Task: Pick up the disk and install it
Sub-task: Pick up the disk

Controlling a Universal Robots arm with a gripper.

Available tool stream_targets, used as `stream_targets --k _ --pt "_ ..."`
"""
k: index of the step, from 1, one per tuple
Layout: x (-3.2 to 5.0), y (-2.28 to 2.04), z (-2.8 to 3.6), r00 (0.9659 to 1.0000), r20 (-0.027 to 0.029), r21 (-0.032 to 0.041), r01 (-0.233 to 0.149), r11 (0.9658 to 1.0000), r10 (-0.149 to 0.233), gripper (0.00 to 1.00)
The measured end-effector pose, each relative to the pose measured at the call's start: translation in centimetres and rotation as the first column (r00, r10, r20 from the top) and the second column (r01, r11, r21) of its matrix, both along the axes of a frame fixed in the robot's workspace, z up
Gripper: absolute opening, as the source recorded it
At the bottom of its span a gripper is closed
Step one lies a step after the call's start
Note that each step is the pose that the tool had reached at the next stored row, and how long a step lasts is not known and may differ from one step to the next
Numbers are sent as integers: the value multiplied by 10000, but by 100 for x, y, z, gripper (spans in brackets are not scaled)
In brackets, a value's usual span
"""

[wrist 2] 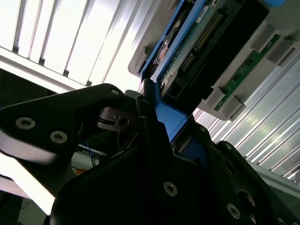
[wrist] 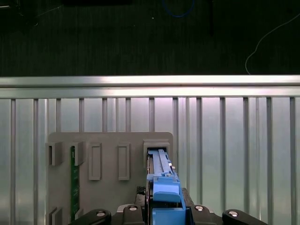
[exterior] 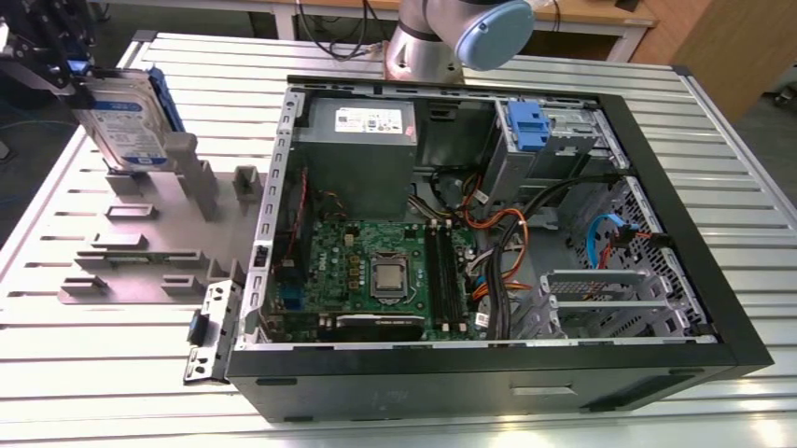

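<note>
Open computer case [exterior: 436,383] lies on its side on the slotted aluminium table [exterior: 697,159], its black outer wall nearest to me. Inside the case: green motherboard [exterior: 373,271] toward the near wall, grey power-supply box [exterior: 358,149] with a white sticker at the far wall, and a blue plastic latch [exterior: 528,126] on the bay at the far corner toward the exterior view's right. Outside the case, just beside its wall on the exterior view's left, a grey fixture plate [exterior: 137,271] with raised pockets lies flat on the table. A green circuit strip [wrist: 73,183] stands in one of its pockets. The disk [exterior: 125,126] stands upright on edge over the plate's corner farthest from the case, label facing the exterior camera and blue carrier frame along its edges. Whether its lower edge sits in the pocket or hangs just above it I cannot tell (the first wrist view only lines the disk [wrist: 161,180] up with a pocket mouth). The gripper [exterior: 77,77] is clamped on the disk's upper end. In the second wrist view the black fingers [wrist 2: 150,126] pinch the blue frame. Beyond the case's far wall rises the arm's [exterior: 454,37] grey-and-blue joint.
</note>
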State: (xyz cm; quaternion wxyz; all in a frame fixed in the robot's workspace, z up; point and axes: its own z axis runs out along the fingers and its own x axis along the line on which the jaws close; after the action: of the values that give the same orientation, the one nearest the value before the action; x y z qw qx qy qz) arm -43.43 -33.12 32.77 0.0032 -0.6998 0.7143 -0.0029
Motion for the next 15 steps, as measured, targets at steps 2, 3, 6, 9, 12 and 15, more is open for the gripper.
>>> stream_targets --k 2,3,6,9,12,15 --pt "0 0 7 10000 0 0 0 10000 0 36" --pt "0 0 11 10000 -1 0 0 10000 0 36" --pt "0 0 20 10000 0 0 0 10000 0 36" --pt "0 0 35 10000 -2 -1 0 10000 0 36" --pt "0 0 43 10000 0 0 0 10000 0 36" --pt "0 0 56 10000 -1 -1 0 10000 0 36"
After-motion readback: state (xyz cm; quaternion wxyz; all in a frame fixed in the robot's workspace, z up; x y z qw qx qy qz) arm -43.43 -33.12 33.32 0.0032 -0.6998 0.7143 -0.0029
